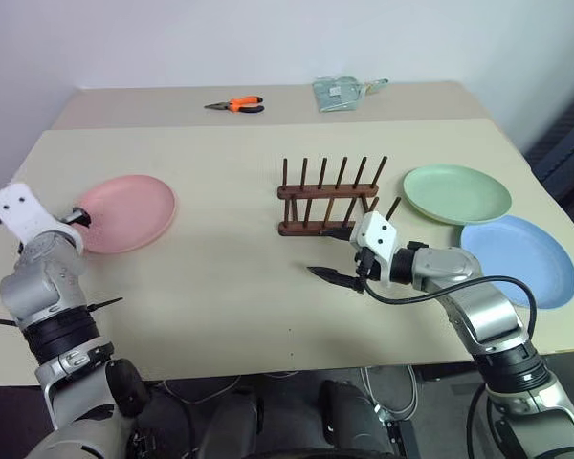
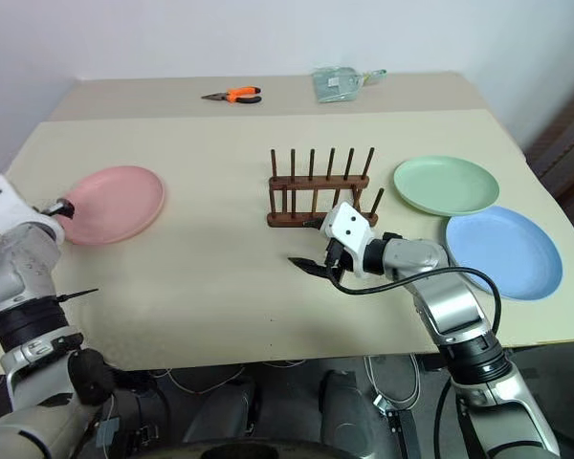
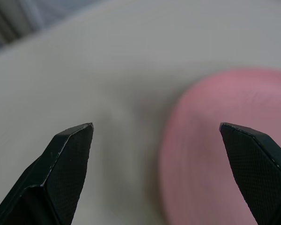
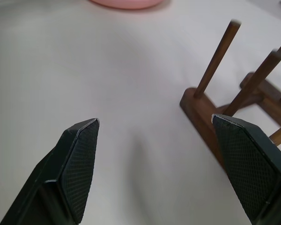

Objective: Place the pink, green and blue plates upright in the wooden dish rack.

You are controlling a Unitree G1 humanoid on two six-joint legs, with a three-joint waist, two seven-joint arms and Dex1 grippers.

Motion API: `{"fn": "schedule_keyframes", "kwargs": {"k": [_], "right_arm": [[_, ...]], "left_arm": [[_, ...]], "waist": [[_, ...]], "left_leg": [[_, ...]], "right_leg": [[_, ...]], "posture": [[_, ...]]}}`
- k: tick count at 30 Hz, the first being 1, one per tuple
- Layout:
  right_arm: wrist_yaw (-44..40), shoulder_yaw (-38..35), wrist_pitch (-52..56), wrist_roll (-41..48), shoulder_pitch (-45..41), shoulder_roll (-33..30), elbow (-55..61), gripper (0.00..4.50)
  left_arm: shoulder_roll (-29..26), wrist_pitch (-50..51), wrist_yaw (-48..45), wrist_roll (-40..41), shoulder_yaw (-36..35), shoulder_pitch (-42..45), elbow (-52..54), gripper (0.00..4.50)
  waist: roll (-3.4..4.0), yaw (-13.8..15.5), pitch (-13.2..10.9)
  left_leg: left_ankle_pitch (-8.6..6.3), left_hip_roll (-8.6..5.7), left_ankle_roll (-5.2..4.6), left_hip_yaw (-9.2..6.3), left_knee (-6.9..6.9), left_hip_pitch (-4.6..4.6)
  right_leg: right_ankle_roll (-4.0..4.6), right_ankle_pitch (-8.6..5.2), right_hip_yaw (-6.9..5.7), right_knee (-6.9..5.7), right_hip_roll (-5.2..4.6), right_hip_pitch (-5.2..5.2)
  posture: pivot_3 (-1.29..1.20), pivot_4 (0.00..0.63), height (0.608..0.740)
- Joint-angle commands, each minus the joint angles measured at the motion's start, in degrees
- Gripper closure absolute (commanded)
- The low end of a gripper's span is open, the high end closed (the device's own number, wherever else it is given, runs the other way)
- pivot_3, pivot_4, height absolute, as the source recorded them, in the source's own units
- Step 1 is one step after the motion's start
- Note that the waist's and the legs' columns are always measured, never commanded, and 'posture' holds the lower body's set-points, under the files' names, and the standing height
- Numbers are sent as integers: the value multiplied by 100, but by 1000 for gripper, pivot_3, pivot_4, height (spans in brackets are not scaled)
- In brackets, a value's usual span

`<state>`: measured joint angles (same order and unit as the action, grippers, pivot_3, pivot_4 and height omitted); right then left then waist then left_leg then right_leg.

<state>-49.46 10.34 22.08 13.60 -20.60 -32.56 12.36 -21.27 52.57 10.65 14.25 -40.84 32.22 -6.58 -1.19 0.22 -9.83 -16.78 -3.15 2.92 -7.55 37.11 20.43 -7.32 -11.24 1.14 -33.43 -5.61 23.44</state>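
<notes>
My left gripper (image 3: 154, 136) has its fingers spread wide and empty, hanging at the left edge of the head view over the near rim of the pink plate (image 1: 126, 211); in its wrist view the plate's edge lies between and past the two black tips, and I cannot tell whether they touch it. My right gripper (image 4: 154, 136) is also spread wide and holds nothing, sitting at centre frame just below the wooden dish rack (image 1: 327, 197), its fingers pointing toward the left of the picture. One finger is close to the rack's near rail end in the wrist view, but apart from it.

The rack stands at the middle of the table (image 1: 220, 287), its long axis running left to right across the picture, pegs upright, no plate in it. All three plates lie flat, face up: pink at middle left, the green plate (image 1: 456, 193) at right of the rack, the blue plate (image 1: 521, 258) just below it at the right edge, their rims nearly meeting.
</notes>
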Motion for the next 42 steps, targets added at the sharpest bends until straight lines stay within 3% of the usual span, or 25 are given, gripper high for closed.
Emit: {"fn": "schedule_keyframes", "kwargs": {"k": [1, 3, 5, 8, 10, 13, 17, 23, 29, 32, 39, 42], "right_arm": [[10, -82, -189, -36, -68, 9, 84, 572], [69, -117, -199, -49, -55, 10, 123, 572], [171, -190, -202, -70, -37, 17, 161, 572], [212, -306, -167, -8, -42, -12, 174, 572], [181, -395, -89, 99, -107, -30, 224, 25], [264, -422, -335, -102, -404, -58, 306, 10], [359, -129, -1098, -790, -1000, -107, 262, 10], [860, 328, -2031, -2062, -2007, -48, -434, 10], [1208, 558, -2842, -2827, -2222, -45, -1056, 10], [1292, 556, -2993, -3036, -2221, -58, -1245, 884], [1406, 544, -3310, -3348, -2173, -51, -1425, 4381], [1404, 571, -3404, -3415, -2139, -37, -1468, 4452]], "left_arm": [[194, 412, -86, 564, -306, 118, 221, 298], [334, 476, 140, 748, -630, 208, 152, 911], [409, 398, 354, 843, -866, 267, 43, 1909], [384, 187, 161, 879, -590, 266, 79, 3432], [390, -188, -274, 961, -225, 290, 319, 4480], [447, -865, -1056, 1127, 452, 423, 852, 4495], [477, -1265, -1442, 1007, 1375, 839, 1204, 4495], [751, -867, -1493, 1082, 2476, 1690, 1532, 4495], [932, -274, -1315, 1176, 2802, 1978, 1691, 4495], [936, -33, -1265, 1263, 2782, 1976, 1806, 4500], [982, 277, -1252, 1483, 2657, 1942, 1986, 4500], [1045, 325, -1220, 1557, 2612, 1912, 1991, 4500]], "waist": [[0, 18, 0], [-2, 6, -1], [-2, 1, -1], [-4, -3, -2], [-7, 11, -4], [-16, 46, -11], [-17, 41, -12], [-18, -10, -12], [-17, -125, -13], [-16, -123, -13], [-17, -107, -13], [-15, -100, -15]], "left_leg": [[2, 0, 3, 0, 1, -2], [3, 0, 5, 0, 1, -4], [4, 1, 6, 0, 0, -5], [4, 1, 8, 1, -2, -4], [5, 1, 9, 1, -2, -2], [6, 1, 11, 1, 0, 1], [8, 1, 15, 3, 0, 5], [8, 1, 14, 8, -3, 3], [9, 2, 13, 8, -9, 0], [9, 2, 13, 8, -9, 1], [9, 2, 13, 8, -8, 2], [9, 0, 13, 8, -7, 2]], "right_leg": [[1, 0, 0, -2, 0, -1], [0, 0, 0, -3, 0, -2], [2, 1, 0, -5, 1, 0], [2, 1, 0, -5, 1, 1], [3, 2, 0, -4, 1, 1], [4, 2, -1, -2, 1, 0], [10, 6, 0, 3, 1, 2], [8, 6, 2, 10, 1, 1], [8, 6, 4, 9, 2, 4], [8, 6, 5, 8, 3, 6], [8, 5, 6, 9, 3, 5], [8, 6, 8, 9, 2, 4]], "posture": [[0, 150, 740], [0, 150, 740], [0, 150, 740], [0, 150, 740], [0, 150, 740], [0, 150, 740], [0, 150, 740], [0, 150, 740], [0, 150, 740], [0, 150, 740], [0, 150, 740], [0, 150, 740]]}}
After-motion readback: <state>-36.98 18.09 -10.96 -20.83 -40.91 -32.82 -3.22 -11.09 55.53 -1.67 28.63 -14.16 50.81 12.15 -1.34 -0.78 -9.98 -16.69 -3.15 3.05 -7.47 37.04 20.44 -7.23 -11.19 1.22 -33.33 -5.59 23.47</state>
